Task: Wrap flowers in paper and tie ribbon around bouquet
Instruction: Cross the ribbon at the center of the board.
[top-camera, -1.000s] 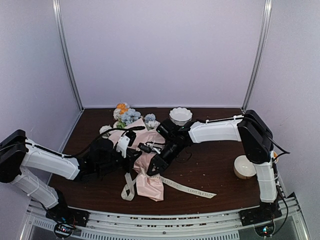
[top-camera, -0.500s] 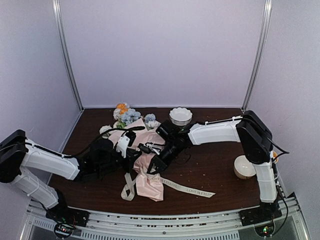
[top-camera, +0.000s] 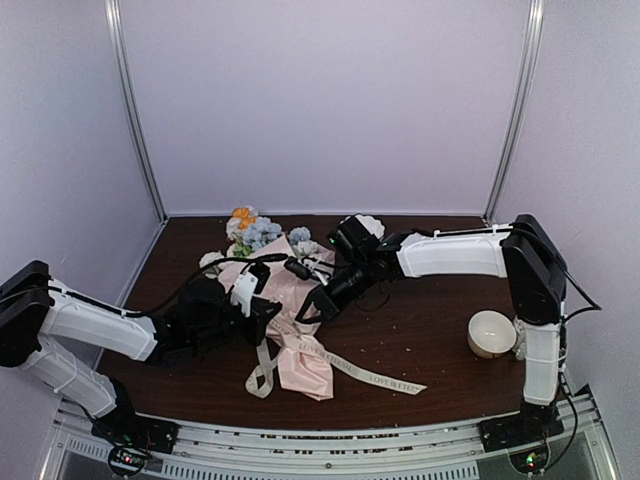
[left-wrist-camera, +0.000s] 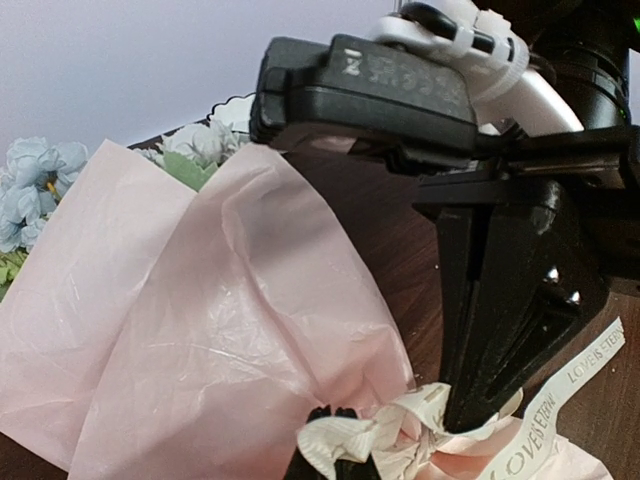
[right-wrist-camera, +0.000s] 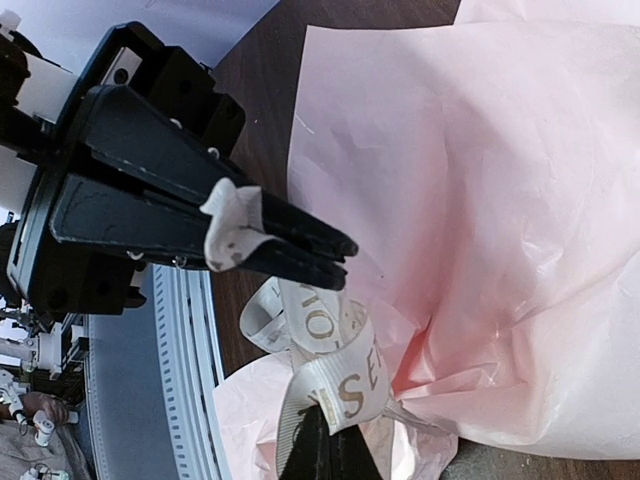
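The bouquet lies on the dark table, its flowers (top-camera: 252, 230) pointing to the back left and its pink paper (top-camera: 285, 285) pinched in near the lower end. A cream ribbon (top-camera: 370, 375) crosses that pinch, its lettered tail trailing right. My left gripper (top-camera: 270, 310) is shut on a ribbon fold at the pinch (left-wrist-camera: 335, 415). My right gripper (top-camera: 303, 312) faces it from the right, shut on a lettered loop of ribbon (right-wrist-camera: 340, 370). The two sets of fingertips are almost touching. The stems are hidden inside the paper (left-wrist-camera: 200, 330).
A white scalloped bowl (top-camera: 368, 225) stands at the back, partly behind the right arm. A cream cup (top-camera: 490, 333) sits at the right, near the right arm's upright link. A metal rail (top-camera: 330, 440) runs along the near edge. Small crumbs dot the table.
The right gripper closed onto the ribbon at the pinch, then drew back and up. The ribbon tail shifted slightly with it. The left arm held still.
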